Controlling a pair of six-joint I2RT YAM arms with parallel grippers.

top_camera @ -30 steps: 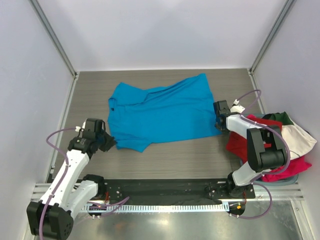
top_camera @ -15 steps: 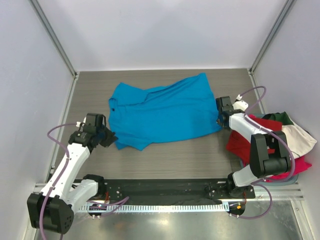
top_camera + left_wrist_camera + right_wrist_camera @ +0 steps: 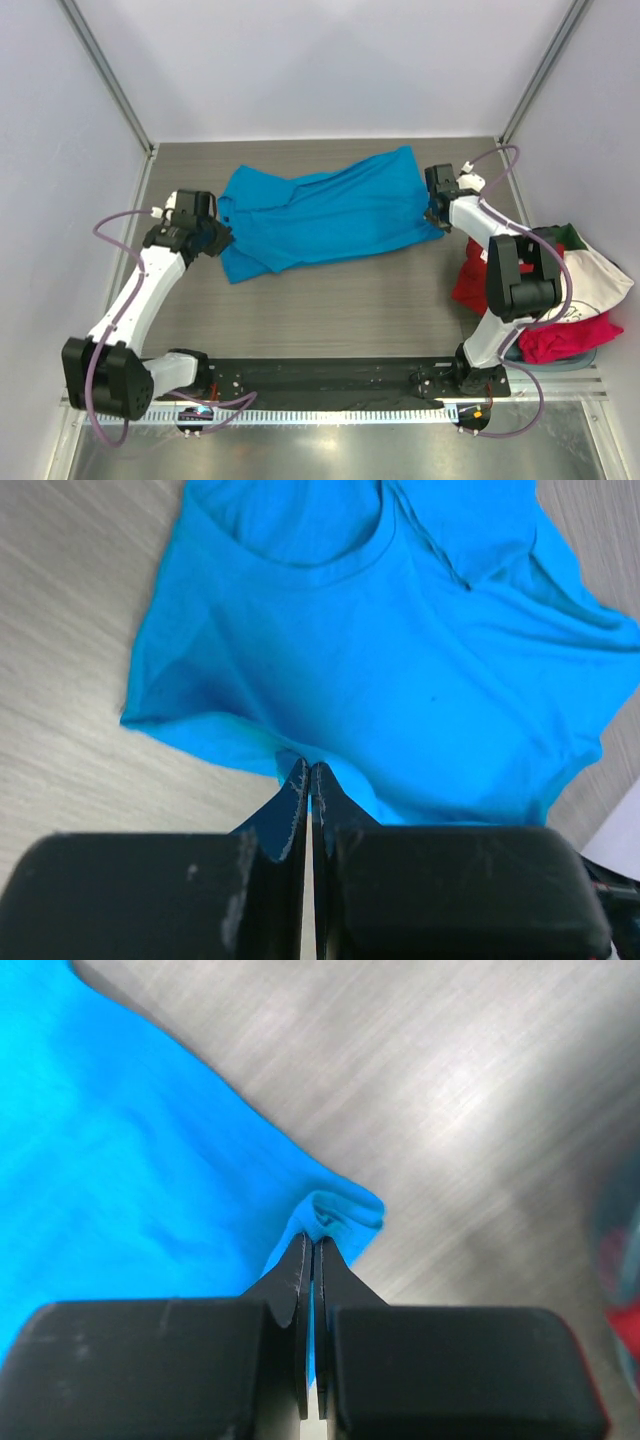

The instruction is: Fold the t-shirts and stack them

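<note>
A bright blue t-shirt (image 3: 320, 210) lies stretched across the middle of the table, its near part folded up toward the back. My left gripper (image 3: 216, 238) is shut on the shirt's left edge (image 3: 290, 750), near the collar end. At the shirt's right corner (image 3: 335, 1215) my right gripper (image 3: 436, 215) is shut on a bunched bit of hem. More t-shirts, red (image 3: 472, 285), magenta-pink (image 3: 560, 338), dark green (image 3: 568, 238) and white (image 3: 592, 280), lie in a heap at the right edge.
White walls with metal corner posts (image 3: 110, 85) enclose the wood-grain table (image 3: 330, 310). A black rail (image 3: 320, 378) with both arm bases runs along the near edge. The heap of shirts sits beside the right arm's base.
Both grippers moved toward the back of the table, dragging the blue shirt's near edge up so it is narrower. The right gripper closed on the shirt's corner.
</note>
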